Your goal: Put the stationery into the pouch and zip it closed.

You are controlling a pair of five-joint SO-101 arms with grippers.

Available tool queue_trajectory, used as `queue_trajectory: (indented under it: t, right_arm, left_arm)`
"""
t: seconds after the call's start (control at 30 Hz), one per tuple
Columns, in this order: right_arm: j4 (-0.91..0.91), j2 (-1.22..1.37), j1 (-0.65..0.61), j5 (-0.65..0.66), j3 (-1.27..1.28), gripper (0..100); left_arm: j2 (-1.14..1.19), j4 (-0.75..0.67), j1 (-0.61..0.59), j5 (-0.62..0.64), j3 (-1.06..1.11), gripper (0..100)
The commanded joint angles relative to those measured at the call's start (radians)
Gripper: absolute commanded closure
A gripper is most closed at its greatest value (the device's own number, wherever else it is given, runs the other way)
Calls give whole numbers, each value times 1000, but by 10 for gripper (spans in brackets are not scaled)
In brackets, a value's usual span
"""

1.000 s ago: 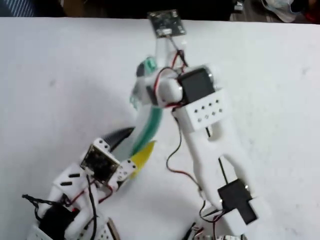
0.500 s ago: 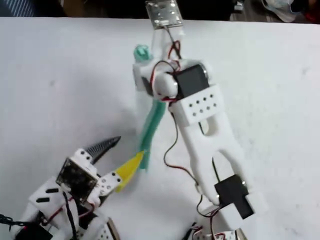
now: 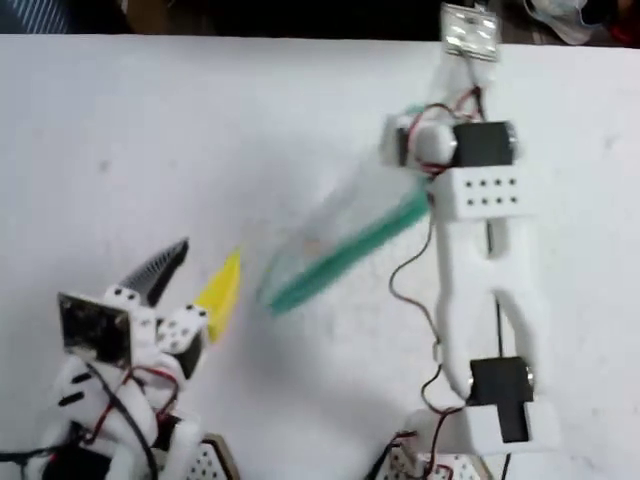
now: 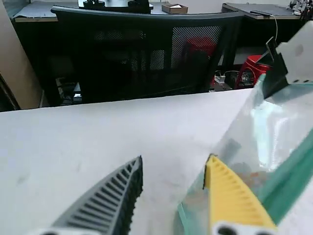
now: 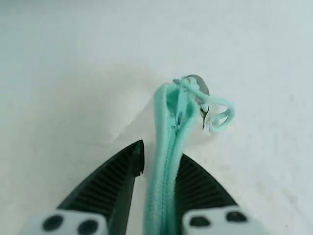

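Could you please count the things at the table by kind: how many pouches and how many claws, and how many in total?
Pouch: 1
Claws: 2, the left claw open, the right claw shut on the pouch's zipper edge
Total: 3

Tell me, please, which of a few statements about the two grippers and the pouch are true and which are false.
1. The right gripper is clamped on the pouch at its zipper edge. True.
2. The left gripper holds the pouch. False: it is open and apart from the pouch.
3. The pouch is see-through with teal trim. True.
4. Both fingers of the left gripper are yellow. False: one finger is yellow, the other grey.
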Motion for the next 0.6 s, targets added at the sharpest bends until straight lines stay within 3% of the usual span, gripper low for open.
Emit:
queue_trajectory:
  t: [0.0,0.2,0.57]
  right_arm:
    - [-5,-16,48,20,78,982]
    - [-79,-8,101,51,218,982]
    - [-386,-8,50,41,652,982]
  left_arm:
    - [7,-184,-15,12,124,775]
    - [8,-279,-15,12,207,775]
    - [10,-295,-15,12,227,775]
